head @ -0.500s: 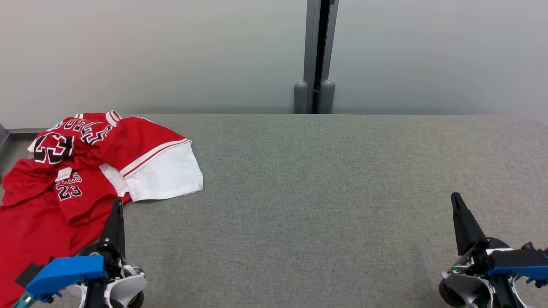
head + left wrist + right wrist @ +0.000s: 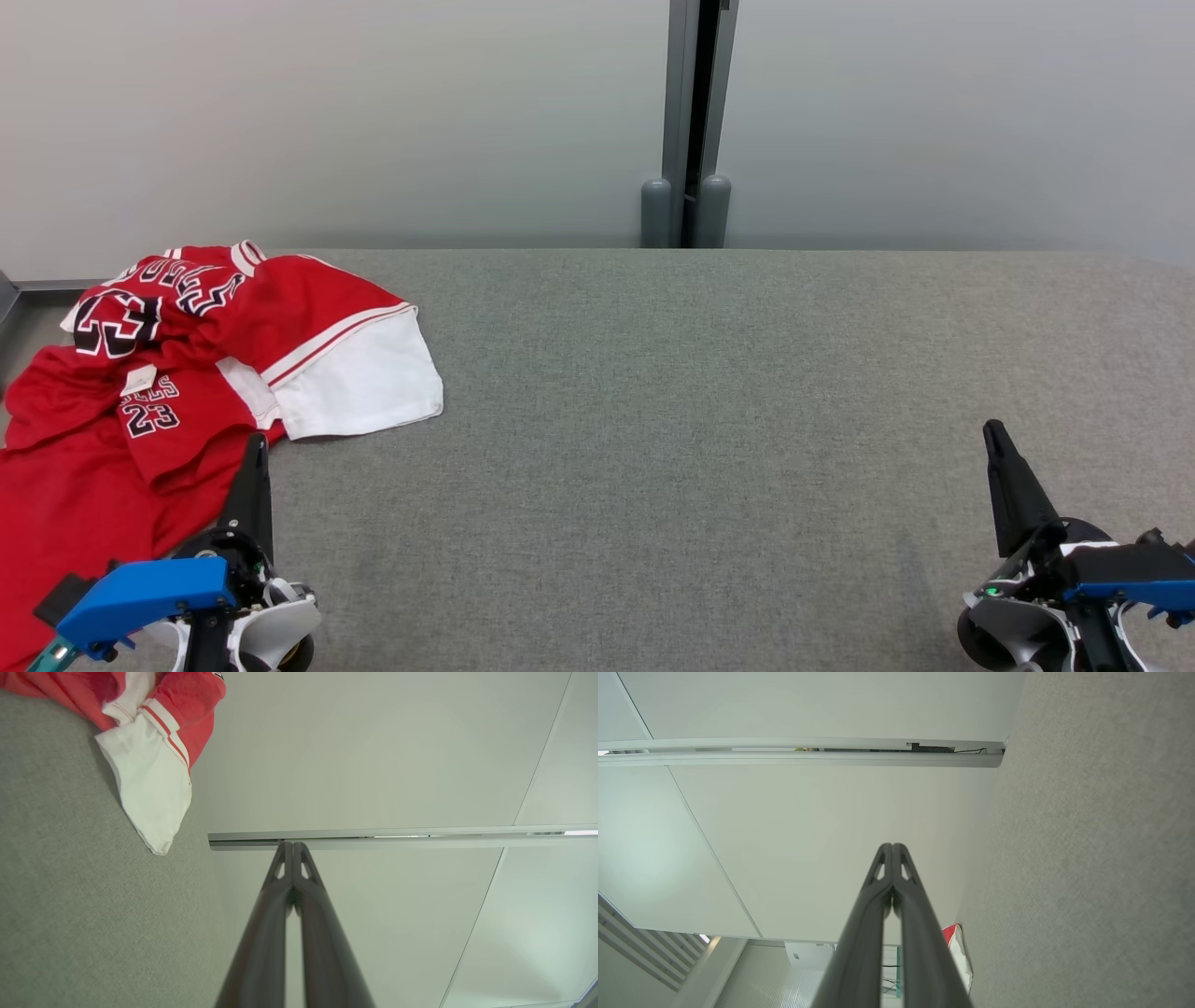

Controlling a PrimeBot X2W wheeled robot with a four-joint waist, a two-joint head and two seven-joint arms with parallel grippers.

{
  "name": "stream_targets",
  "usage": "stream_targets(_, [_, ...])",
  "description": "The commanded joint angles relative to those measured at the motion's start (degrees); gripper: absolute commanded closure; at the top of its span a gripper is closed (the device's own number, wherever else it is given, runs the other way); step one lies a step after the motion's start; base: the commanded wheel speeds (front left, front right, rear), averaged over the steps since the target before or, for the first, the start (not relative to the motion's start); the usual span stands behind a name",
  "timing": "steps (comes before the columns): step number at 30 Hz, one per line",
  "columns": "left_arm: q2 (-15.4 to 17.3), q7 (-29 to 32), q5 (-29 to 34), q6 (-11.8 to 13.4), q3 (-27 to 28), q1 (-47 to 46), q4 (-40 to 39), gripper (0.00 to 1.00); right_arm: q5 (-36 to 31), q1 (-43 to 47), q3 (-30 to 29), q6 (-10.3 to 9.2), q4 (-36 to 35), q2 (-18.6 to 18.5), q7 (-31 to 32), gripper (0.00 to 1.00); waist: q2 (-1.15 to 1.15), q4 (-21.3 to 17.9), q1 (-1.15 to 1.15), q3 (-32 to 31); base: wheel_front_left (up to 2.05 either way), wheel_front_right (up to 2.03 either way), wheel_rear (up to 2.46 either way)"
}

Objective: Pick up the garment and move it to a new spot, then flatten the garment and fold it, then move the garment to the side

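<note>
- A crumpled red and white basketball jersey (image 2: 187, 373) with black numbers lies on the grey fabric-covered table (image 2: 709, 420). In the head view it sits at about 9 o'clock, and its red cloth runs out of that view at the left and bottom edges.
- A white panel with a red stripe along its seam spreads from the jersey toward 3 o'clock onto the table. A black "23" reads on two separate folds of the red cloth.
- The left gripper (image 2: 255, 446), two long dark fingers on a blue and white wrist, is at 7 o'clock in the head view with its fingers pointing to 12 o'clock. Its tip stands at the jersey's near edge, just below the white panel. Whether it touches the cloth cannot be told.
- In the left wrist view the left gripper (image 2: 293, 847) has both fingers pressed together at the tips, closed with nothing between them. The jersey (image 2: 149, 779) lies at 11 o'clock there, apart from the fingertips.
- The right gripper (image 2: 995, 437) is at 5 o'clock in the head view, its fingers leaning slightly toward 11 o'clock. It is over bare table, well apart from the jersey.
- In the right wrist view the right gripper (image 2: 893, 848) is likewise closed and empty. A small red and white piece of the jersey (image 2: 958, 952) shows at 5 o'clock, far along the table.
- A grey metal post (image 2: 691, 121) rises at 12 o'clock in the head view, behind the table's far edge and against the pale wall (image 2: 327, 112).
</note>
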Motion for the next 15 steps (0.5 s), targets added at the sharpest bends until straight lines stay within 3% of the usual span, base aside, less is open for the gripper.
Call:
stream_targets(1, [-0.1, 0.1, -0.1, -0.2, 0.0, -0.6, -0.2, 1.0, 0.2, 0.6, -0.1, 0.02, -0.2, -0.2, 0.1, 1.0, 0.0, 0.0, 0.0, 0.0, 0.0, 0.0, 0.0])
stream_targets(15, [-0.1, 0.1, -0.1, -0.2, 0.0, -0.6, -0.2, 1.0, 0.2, 0.7, -0.1, 0.02, -0.2, -0.2, 0.1, 1.0, 0.0, 0.0, 0.0, 0.0, 0.0, 0.0, 0.0])
